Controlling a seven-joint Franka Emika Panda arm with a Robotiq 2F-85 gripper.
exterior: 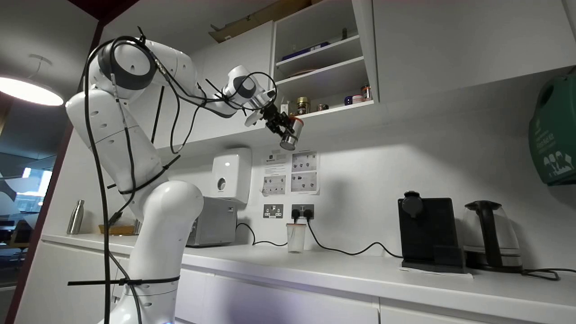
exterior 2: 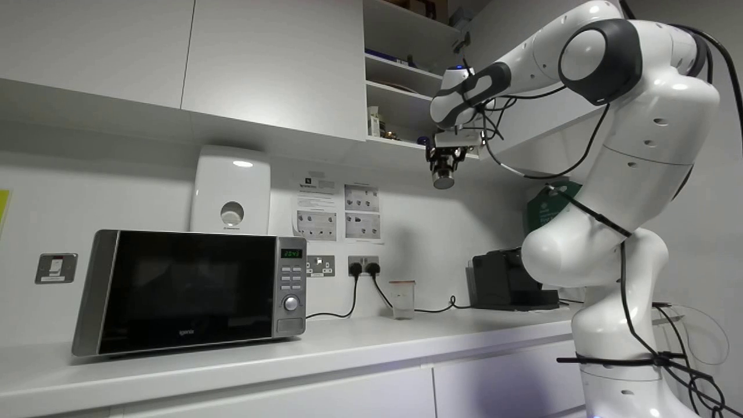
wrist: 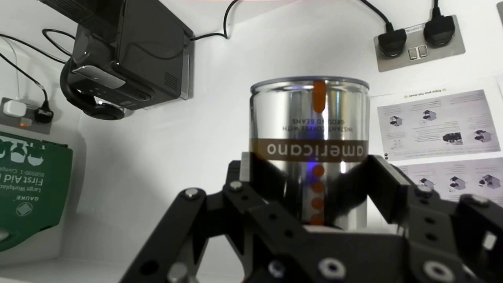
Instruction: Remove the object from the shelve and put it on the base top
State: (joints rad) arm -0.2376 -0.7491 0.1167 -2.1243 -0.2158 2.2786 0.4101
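Silver and tilted, the coffee tin (wrist: 309,133) is held in the gripper (wrist: 310,171), which stands parted only to the tin's width. Above the gripper rises the white shelve (exterior: 319,71); well below it runs the white base top (exterior: 333,264), bearing a clear container (exterior: 296,239) and a grey microwave (exterior 2: 191,290).

free countertop (exterior: 355,266) between container (exterior: 296,238) and black machine (exterior: 427,231), cable (exterior: 353,254) along back
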